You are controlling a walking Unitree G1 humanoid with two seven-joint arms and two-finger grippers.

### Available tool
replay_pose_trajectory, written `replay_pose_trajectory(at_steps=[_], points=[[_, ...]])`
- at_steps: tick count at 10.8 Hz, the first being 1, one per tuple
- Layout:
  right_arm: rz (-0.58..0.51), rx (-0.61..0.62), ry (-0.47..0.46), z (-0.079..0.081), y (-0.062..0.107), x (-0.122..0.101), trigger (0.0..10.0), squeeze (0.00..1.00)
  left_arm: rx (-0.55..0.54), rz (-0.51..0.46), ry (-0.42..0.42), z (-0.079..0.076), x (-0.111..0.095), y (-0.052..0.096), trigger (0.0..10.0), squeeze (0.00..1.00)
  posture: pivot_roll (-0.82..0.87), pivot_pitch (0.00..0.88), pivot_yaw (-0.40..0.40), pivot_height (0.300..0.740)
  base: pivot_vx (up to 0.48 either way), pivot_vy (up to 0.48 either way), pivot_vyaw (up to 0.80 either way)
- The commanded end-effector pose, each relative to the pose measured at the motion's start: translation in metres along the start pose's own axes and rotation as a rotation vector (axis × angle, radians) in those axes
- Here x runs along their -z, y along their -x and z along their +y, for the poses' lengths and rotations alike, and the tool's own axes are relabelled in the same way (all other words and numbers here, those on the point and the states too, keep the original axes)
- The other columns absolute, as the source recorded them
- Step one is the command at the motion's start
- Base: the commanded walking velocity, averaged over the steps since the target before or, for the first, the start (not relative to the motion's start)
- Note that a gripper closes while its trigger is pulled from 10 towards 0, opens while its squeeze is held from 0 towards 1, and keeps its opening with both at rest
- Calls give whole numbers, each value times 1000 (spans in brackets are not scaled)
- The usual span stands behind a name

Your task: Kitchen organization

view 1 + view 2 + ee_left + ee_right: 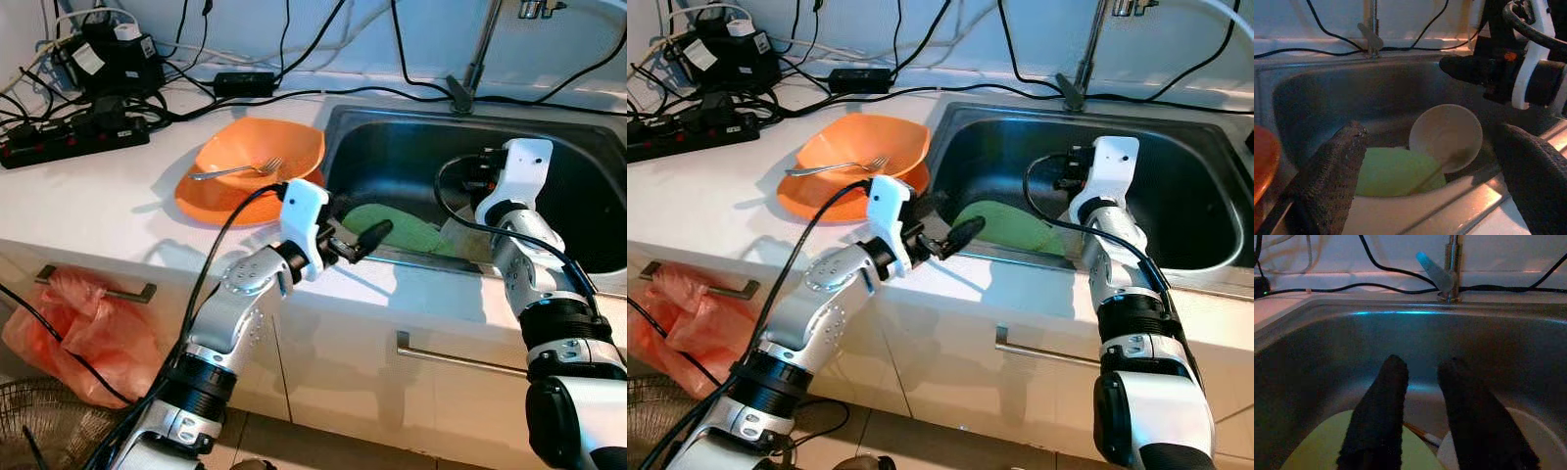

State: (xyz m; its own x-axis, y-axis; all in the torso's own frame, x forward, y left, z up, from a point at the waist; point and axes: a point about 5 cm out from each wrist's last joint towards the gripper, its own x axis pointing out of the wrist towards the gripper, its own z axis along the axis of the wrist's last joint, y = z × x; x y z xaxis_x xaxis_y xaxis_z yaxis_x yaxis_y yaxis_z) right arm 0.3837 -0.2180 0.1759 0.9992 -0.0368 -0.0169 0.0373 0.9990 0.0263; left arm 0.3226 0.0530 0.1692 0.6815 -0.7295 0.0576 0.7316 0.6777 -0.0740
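Observation:
A light green plate (397,227) lies in the steel sink (588,157) against its front wall. Beside it a white bowl (1445,137) leans on its side, and a thin stick-like utensil (1432,171) lies on the sink floor behind the plate. My left gripper (358,233) hovers over the sink's front rim just above the plate's near edge, fingers (1332,176) spread wide and empty. My right gripper (1422,369) hangs inside the sink above the plate and bowl, with a narrow gap between its fingers and nothing held. On the counter, an orange bowl (284,147) holding a fork (240,170) sits on an orange plate.
The faucet (475,59) stands behind the sink. Power strips and tangled cables (78,137) crowd the back left of the white counter. An orange plastic bag (78,338) hangs by the cabinet handle below. A cable trails along my left arm.

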Motion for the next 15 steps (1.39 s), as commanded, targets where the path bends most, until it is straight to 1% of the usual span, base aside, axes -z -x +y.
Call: replay_pose_trajectory(at_steps=[1,2,4,5,6,7,8,9,10,11,12,13,14,15], points=[[-21,-13,1,3,-4,-8,10000,1000,-9,11,-7,3,3,2,10000,1000,12,25,59,740,0,0,0],[-22,-19,-7,4,-4,-8,10000,1000,-17,7,-10,5,2,2,10000,1000,12,25,58,740,0,0,0],[-30,-37,-20,7,-4,-10,10000,1000,-116,-42,-61,15,-8,2,10000,1000,12,24,58,740,0,0,0],[-35,-54,-32,10,-4,-11,10000,1000,-216,-104,-97,25,-20,6,10000,1000,12,23,57,740,0,0,0],[-37,-63,-38,11,-3,-11,10000,1000,-274,-165,-122,31,-30,10,10000,1000,14,23,57,740,0,0,0],[-54,-97,-57,15,-2,-13,10000,1000,-403,-282,-171,45,-48,21,10000,1000,16,24,58,740,0,0,0],[-77,-145,-84,21,0,-15,10000,1000,-489,-339,-191,54,-55,29,10000,1000,15,24,59,740,0,0,0],[-113,-244,-138,32,6,-18,10000,1000,-574,-382,-215,62,-62,37,10000,1000,15,23,59,740,0,0,0],[-133,-335,-169,41,13,-20,10000,1000,-619,-410,-234,66,-67,42,10000,1000,16,26,58,740,0,0,0],[-162,-475,-185,53,25,-24,10000,1000,-701,-442,-237,74,-70,50,10000,1000,14,27,58,740,0,0,0],[-170,-618,-199,66,39,-27,10000,1000,-759,-459,-204,80,-70,56,10000,1000,12,28,59,740,0,0,0],[-150,-813,-208,84,60,-29,10000,298,-829,-455,-131,89,-67,61,10000,1000,12,29,58,740,0,0,0],[-104,-950,-175,95,77,-25,10000,0,-891,-437,-39,97,-60,66,10000,1000,11,30,58,740,0,0,0],[-92,-975,-165,96,81,-24,10000,0,-903,-433,-10,98,-58,66,10000,1000,12,29,58,740,0,0,0]])
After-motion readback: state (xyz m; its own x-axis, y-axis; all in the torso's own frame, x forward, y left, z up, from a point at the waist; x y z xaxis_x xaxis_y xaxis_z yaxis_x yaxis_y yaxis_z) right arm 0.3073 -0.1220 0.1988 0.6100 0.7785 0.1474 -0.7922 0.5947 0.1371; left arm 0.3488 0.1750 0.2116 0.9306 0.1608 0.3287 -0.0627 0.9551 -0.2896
